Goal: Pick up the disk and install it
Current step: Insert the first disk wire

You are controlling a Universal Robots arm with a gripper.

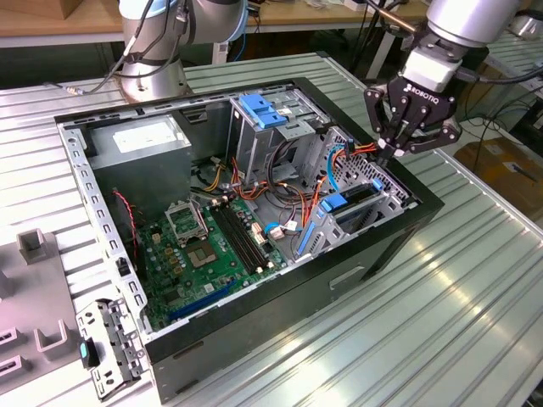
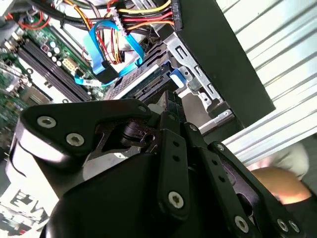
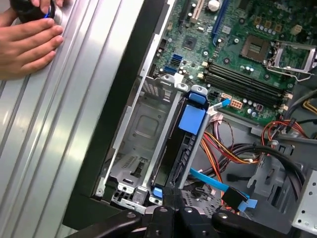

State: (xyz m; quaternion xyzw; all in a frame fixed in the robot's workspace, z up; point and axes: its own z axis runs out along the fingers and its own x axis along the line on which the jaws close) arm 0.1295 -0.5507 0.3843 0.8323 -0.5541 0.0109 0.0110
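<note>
One disk (image 3: 174, 148), one gripper (image 1: 389, 155), one open computer case (image 1: 254, 339), one table (image 1: 441, 322) under it all. Blue plastic tabs in the exterior view: one (image 1: 333, 202) at each end of the disk, one (image 1: 259, 110) topping a tall grey cage (image 1: 254, 148). One grey metal box (image 1: 140, 140) with a white sticker, in the case's corner at the exterior view's left. One person's hands (image 3: 25, 42) on the table beside the case in the first wrist view.

Gripper fingers pressed together, nothing pinched between them. Hanging tip-down over the corner of the case at the exterior view's right, just above the disk's end nearest the case wall. Touching it or not: cannot tell.

Disk standing on edge in the drive bay (image 3: 138, 134) of that corner, slotted between thin walls of folded sheet metal. Dark slab, narrow and rectangular, with blue plastic along its edge.

Gripper black, built of jointed links with round bolt heads. Table of ribbed, shiny metal. Case black outside, bare grey metal inside. Motherboard green and flat, with long black slots side by side. Loose bundles of red, yellow and orange wires (image 3: 223, 148) and a flat blue cable (image 2: 99, 44) beside the bay.
</note>
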